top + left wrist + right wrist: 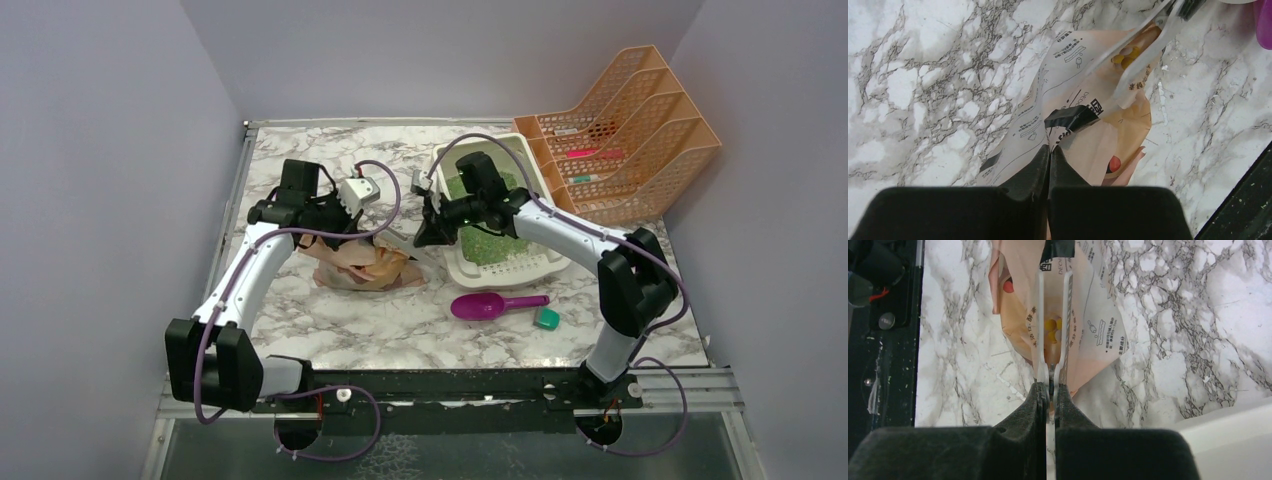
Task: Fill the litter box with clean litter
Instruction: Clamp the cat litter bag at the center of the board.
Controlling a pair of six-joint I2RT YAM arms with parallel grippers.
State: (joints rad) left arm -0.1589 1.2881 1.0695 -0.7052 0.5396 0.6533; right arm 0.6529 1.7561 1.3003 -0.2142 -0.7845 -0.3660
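Worktop (400,330): white marble with grey veins, carrying everything below. Both arm bases are bolted at its near edge.
File rack (640,140): orange mesh with stepped compartments, at the far right corner, just beside the litter box. A few pens lie in its slots.
Litter box (503,271): cream-white tray with a flared rim, at the centre-right of the worktop, between the file rack and the paper bag. The right arm reaches across it. One of its pale corners shows at the lower right of the right wrist view.
Clean litter (492,246): bright green granules spread over the floor of the litter box, partly hidden by the right arm.
Paper bag (365,268): tan and crumpled, printed with dark characters and line drawings. It rests on the worktop just left of the litter box.
Left gripper (1050,150): fingers pressed together and pinching the paper bag near a black strip on the paper.
Right gripper (1050,389): fingers nearly closed, nipping the base of the clip. It hangs over the worktop between the paper bag and the litter box.
Scoop (482,306): magenta plastic, lying flat on the worktop in front of the litter box and apart from it. Its handle points right.
Clip (1039,325): translucent, with two long parallel prongs that reach from the right gripper out over the paper bag. Whether the prongs squeeze the paper cannot be told.
Block (546,319): small and teal, on the worktop just beside the end of the scoop's handle.
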